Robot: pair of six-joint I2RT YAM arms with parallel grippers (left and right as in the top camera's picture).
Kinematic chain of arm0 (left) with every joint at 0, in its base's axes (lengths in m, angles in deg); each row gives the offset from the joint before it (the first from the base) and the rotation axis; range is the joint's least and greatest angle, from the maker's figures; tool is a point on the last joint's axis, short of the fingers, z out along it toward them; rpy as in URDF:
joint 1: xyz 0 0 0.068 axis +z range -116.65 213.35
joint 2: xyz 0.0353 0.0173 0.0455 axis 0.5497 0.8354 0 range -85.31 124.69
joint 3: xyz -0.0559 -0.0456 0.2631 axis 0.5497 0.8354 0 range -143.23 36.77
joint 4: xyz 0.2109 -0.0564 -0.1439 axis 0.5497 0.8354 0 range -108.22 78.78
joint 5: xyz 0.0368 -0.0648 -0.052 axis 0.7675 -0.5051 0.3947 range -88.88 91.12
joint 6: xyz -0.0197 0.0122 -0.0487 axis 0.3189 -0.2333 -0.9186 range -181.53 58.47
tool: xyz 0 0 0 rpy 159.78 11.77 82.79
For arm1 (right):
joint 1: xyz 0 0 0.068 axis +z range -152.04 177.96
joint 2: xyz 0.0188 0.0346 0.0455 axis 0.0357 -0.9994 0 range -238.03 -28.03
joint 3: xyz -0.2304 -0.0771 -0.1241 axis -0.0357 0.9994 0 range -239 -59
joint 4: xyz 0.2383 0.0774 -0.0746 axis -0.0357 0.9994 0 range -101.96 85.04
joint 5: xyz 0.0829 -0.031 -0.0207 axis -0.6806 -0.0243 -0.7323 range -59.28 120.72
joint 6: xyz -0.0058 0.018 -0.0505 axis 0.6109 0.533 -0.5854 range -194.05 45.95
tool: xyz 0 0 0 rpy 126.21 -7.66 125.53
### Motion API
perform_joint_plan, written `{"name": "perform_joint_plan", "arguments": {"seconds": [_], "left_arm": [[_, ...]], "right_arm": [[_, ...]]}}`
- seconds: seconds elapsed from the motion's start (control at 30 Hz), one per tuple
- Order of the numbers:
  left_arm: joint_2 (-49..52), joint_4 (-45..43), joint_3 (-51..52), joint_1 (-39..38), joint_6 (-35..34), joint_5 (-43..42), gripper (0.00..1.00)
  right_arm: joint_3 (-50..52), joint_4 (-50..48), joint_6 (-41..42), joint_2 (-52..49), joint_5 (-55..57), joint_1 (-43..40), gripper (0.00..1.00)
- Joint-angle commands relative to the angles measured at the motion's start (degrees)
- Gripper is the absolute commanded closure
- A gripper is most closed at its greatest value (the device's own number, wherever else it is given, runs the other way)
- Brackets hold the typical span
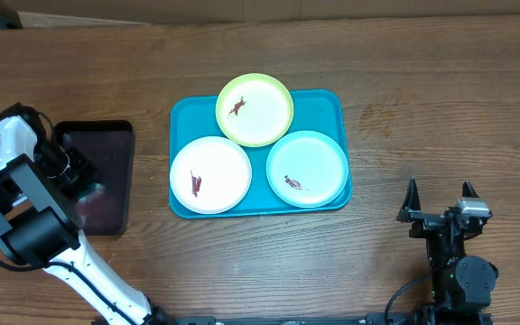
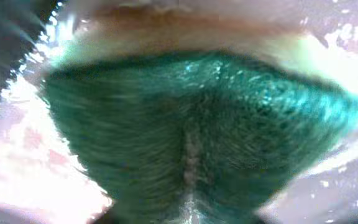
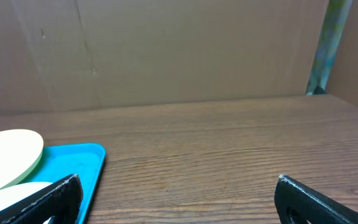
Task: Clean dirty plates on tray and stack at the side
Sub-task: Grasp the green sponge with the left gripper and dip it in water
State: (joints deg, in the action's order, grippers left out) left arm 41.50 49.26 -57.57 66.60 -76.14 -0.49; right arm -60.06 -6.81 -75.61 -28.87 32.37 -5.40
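Note:
Three plates lie on the turquoise tray (image 1: 337,101): a yellow-green plate (image 1: 260,113) at the back, a white plate (image 1: 215,171) front left and a light blue plate (image 1: 310,167) front right. Each carries a small dark red-brown smear. My left gripper (image 1: 87,181) is down over a black tray (image 1: 111,144), far left of the plates. A green sponge (image 2: 191,124) fills the left wrist view, creased down its middle where the jaws pinch it; the fingers themselves are hidden. At the front right my right gripper (image 1: 440,190) (image 3: 178,183) stands open and holds nothing.
In the right wrist view the turquoise tray's corner (image 3: 86,158) and two plate edges (image 3: 8,152) lie left of the fingers. A cardboard wall (image 3: 166,50) closes off the back of the wooden table (image 1: 422,81).

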Motion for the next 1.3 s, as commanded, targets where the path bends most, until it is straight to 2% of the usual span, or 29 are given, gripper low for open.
{"name": "perform_joint_plan", "arguments": {"seconds": [0.0,0.17,0.2,0.23,0.27,0.5,0.67,0.77,0.8,0.9,1.03,1.07,1.1,1.13,1.17,1.2,1.27], "left_arm": [[1.88,0.02,0.44,0.09,0.24,0.04,0.96],[1.88,0.04,0.44,0.09,0.24,0.07,0.96],[1.88,0.04,0.44,0.09,0.24,0.04,0.81],[1.88,0.04,0.44,0.09,0.26,0.04,0.49],[1.88,0.07,0.44,0.09,0.24,0.04,0.0],[1.88,1.49,0.44,0.09,0.28,-1.73,0.0],[1.88,2.12,0.44,0.09,0.28,-3.1,0.25],[1.88,2.1,0.44,0.09,0.28,-2.84,0.51],[1.88,2.05,0.44,0.09,0.28,-2.84,0.63],[1.88,1.84,0.44,0.09,0.28,-2.84,0.93],[1.88,1.25,0.44,0.09,0.28,-2.84,0.96],[1.88,1.05,0.44,0.09,0.28,-2.82,0.92],[1.88,0.81,0.44,0.09,0.28,-2.84,0.78],[1.88,0.59,0.44,0.09,0.28,-2.82,0.53],[1.88,0.31,0.44,0.09,0.28,-2.82,0.17],[1.88,-0.2,0.44,0.09,0.28,-2.82,0.0],[1.88,-1.07,0.44,0.09,0.28,-2.45,0.0]], "right_arm": [[0.61,-0.39,-0.39,0.68,-0.24,-0.26,0.0],[0.61,-0.37,-0.39,0.68,-0.24,-0.26,0.0],[0.61,-0.39,-0.39,0.68,-0.24,-0.26,0.0],[0.61,-0.39,-0.37,0.68,-0.24,-0.26,0.0],[0.61,-0.39,-0.39,0.68,-0.26,-0.26,0.0],[0.61,-0.39,-0.39,0.68,-0.24,-0.26,0.0],[0.61,-0.39,-0.39,0.68,-0.24,-0.26,0.0],[0.61,-0.39,-0.39,0.68,-0.24,-0.26,0.0],[0.61,-0.39,-0.39,0.68,-0.24,-0.26,0.0],[0.61,-0.37,-0.39,0.68,-0.24,-0.26,0.0],[0.61,-0.39,-0.39,0.68,-0.26,-0.26,0.0],[0.61,-0.37,-0.39,0.68,-0.24,-0.26,0.0],[0.61,-0.39,-0.39,0.68,-0.24,-0.26,0.0],[0.61,-0.39,-0.39,0.68,-0.24,-0.26,0.0],[0.61,-0.37,-0.39,0.68,-0.24,-0.26,0.0],[0.61,-0.39,-0.39,0.68,-0.24,-0.26,0.0],[0.61,-0.39,-0.39,0.68,-0.24,-0.26,0.0]]}}
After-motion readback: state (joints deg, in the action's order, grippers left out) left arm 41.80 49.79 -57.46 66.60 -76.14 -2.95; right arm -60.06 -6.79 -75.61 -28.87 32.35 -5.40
